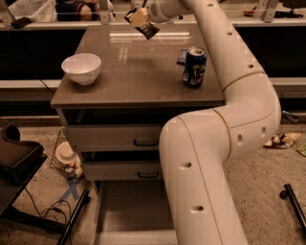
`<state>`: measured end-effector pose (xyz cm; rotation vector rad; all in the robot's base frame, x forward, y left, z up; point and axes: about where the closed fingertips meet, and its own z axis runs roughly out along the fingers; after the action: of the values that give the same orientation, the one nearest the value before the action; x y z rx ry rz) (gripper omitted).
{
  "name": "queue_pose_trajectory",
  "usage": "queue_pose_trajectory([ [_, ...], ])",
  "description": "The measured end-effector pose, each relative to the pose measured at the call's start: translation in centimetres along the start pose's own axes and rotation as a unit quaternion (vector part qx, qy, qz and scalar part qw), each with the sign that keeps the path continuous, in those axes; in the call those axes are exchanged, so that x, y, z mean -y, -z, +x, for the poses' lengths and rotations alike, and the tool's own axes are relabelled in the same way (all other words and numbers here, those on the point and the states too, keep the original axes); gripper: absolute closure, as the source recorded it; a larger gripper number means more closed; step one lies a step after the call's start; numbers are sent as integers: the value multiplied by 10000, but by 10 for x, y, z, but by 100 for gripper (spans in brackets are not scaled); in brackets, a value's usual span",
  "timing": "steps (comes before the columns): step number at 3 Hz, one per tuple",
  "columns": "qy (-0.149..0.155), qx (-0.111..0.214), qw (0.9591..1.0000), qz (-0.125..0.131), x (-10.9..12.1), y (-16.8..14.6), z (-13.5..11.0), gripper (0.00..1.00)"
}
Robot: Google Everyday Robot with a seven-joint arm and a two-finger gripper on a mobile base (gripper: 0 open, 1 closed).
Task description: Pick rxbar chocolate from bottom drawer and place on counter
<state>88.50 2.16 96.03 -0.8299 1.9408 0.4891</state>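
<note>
The bar (144,26) is gripped, tilted, by the clenched gripper (140,14) over the far edge of the counter (138,83), on which a bowl (81,68) is seen left and a can (194,67) right, with the bottom drawer (136,213) pulled open below.

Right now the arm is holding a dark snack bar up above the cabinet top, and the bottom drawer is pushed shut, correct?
Not quite: the bottom drawer is pulled open, its floor bare, as the camera view shows. The rest holds: the gripper grips the dark snack bar above the far edge of the cabinet top.
</note>
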Motion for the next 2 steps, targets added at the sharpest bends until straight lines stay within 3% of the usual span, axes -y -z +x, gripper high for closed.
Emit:
queue_pose_trajectory([
  [1,16,29,10000,-2,-1,-2,-2,85],
  [2,11,8,10000,-31,-3,-8,0,53],
])
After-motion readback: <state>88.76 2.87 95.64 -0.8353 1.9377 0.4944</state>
